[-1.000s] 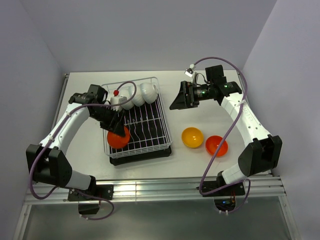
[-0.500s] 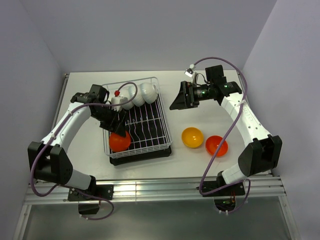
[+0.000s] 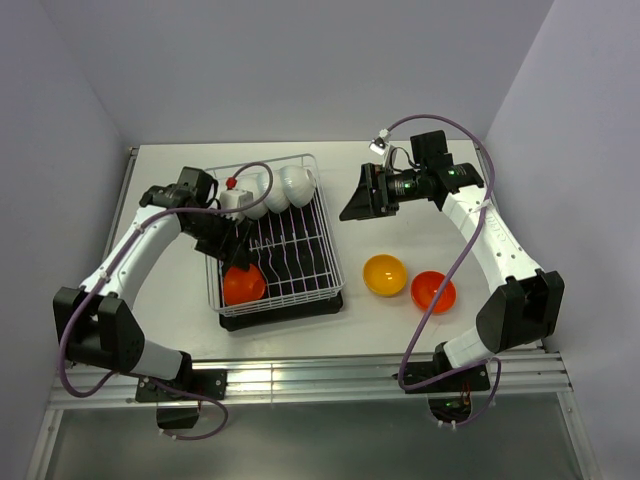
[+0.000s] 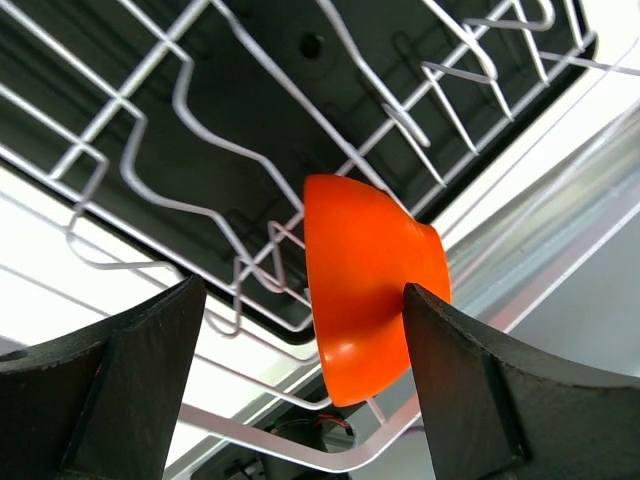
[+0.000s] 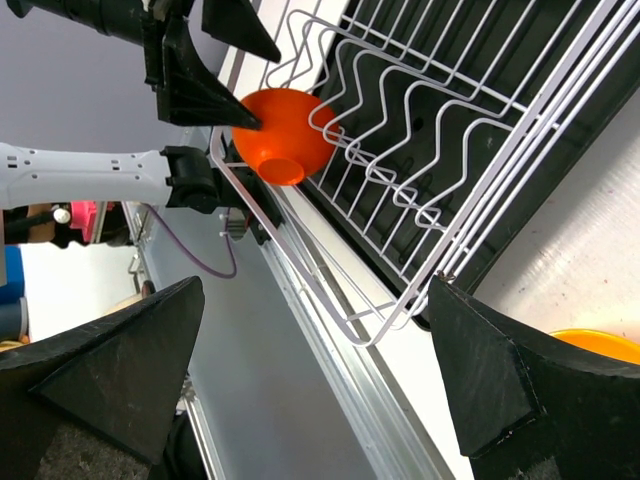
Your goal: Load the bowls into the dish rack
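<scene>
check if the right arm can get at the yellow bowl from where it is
Probably yes. The yellow bowl sits upright on bare table right of the dish rack, with nothing over it; the right claw hangs open just beyond it. The red-orange bowl beside it may crowd one finger.

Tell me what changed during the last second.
The left hand opened and let go of the red-orange bowl, which settled into the near-left corner of the dish rack. The right hand, white bowls, yellow bowl and loose red bowl stayed put.
</scene>
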